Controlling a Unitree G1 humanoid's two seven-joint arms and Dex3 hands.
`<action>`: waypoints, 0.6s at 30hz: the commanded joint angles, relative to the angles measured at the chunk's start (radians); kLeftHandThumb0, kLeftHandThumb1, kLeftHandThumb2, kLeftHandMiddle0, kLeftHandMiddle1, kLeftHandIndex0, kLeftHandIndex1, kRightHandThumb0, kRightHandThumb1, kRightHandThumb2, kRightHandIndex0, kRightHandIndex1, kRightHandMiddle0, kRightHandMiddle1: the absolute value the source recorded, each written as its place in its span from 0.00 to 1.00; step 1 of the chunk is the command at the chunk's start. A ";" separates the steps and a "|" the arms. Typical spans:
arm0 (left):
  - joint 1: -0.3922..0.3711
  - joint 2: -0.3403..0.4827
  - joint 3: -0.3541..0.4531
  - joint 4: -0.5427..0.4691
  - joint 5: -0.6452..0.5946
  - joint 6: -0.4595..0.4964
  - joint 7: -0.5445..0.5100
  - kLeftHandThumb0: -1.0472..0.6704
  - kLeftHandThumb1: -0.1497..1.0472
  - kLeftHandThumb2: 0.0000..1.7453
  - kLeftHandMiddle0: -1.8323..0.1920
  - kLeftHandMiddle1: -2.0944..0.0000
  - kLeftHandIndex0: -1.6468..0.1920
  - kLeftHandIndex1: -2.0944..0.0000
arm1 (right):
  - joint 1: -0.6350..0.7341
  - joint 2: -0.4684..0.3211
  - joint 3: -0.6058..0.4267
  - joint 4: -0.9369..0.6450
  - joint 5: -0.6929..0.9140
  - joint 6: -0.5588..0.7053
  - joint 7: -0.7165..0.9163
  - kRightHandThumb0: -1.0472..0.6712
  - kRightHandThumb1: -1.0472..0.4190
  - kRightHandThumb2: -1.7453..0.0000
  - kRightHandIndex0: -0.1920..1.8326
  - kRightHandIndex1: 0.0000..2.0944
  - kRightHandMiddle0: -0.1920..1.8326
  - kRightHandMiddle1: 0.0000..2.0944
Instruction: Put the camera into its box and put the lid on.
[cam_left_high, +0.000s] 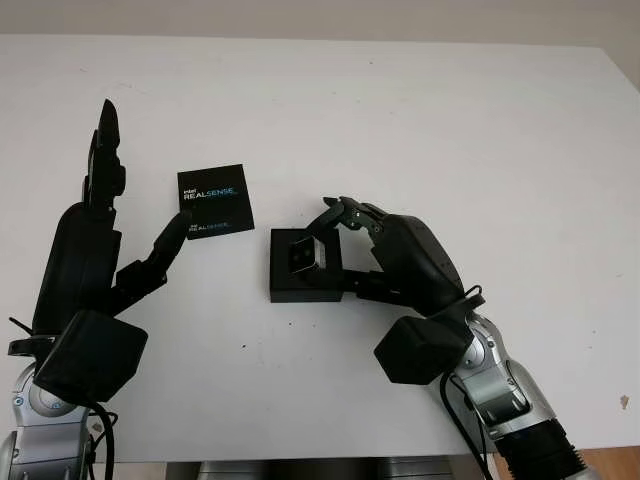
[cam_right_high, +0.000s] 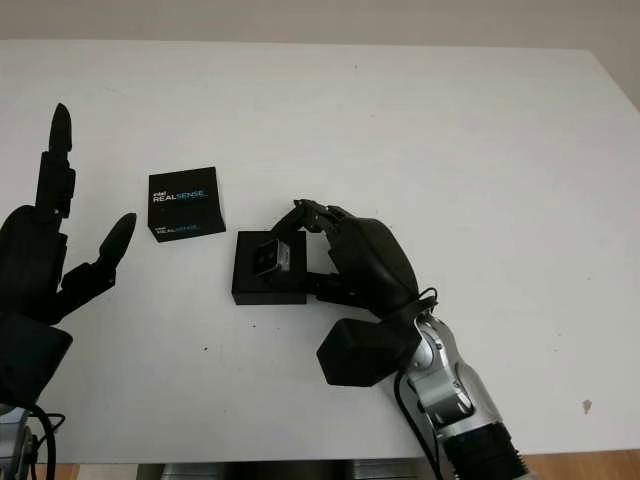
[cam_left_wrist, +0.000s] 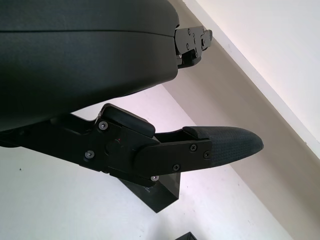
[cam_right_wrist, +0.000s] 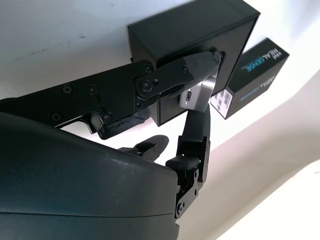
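The small silver metal camera (cam_left_high: 305, 254) sits tilted over the open square black box (cam_left_high: 306, 266), pinched in the fingertips (cam_right_wrist: 200, 62) of the right hand (cam_left_high: 345, 225), which reaches in from four o'clock. At ten o'clock of the box, just beside it, lies the black printed lid (cam_left_high: 214, 200). The left hand (cam_left_high: 100, 240), open, is nearer the lid, at its eight o'clock, with nothing between them.

Camera (cam_left_high: 306, 256) partly hidden by right hand (cam_left_high: 345, 222) fingers, lid (cam_left_wrist: 159, 192) in plain view
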 joint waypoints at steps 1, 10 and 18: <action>-0.001 -0.005 0.001 0.004 -0.001 -0.008 0.009 0.11 1.00 0.33 1.00 1.00 1.00 1.00 | 0.007 0.021 -0.024 0.010 0.041 0.015 0.001 0.38 0.07 0.97 0.30 0.12 0.31 0.67; -0.012 -0.004 0.002 0.020 -0.012 -0.014 0.008 0.11 1.00 0.34 1.00 1.00 1.00 1.00 | -0.003 0.053 -0.068 0.025 0.182 0.020 0.040 0.38 0.06 0.97 0.28 0.15 0.27 0.72; -0.015 0.005 0.000 0.023 -0.003 -0.014 0.003 0.11 1.00 0.33 1.00 1.00 1.00 1.00 | -0.008 0.068 -0.090 0.017 0.231 0.043 0.072 0.37 0.06 0.97 0.27 0.16 0.27 0.72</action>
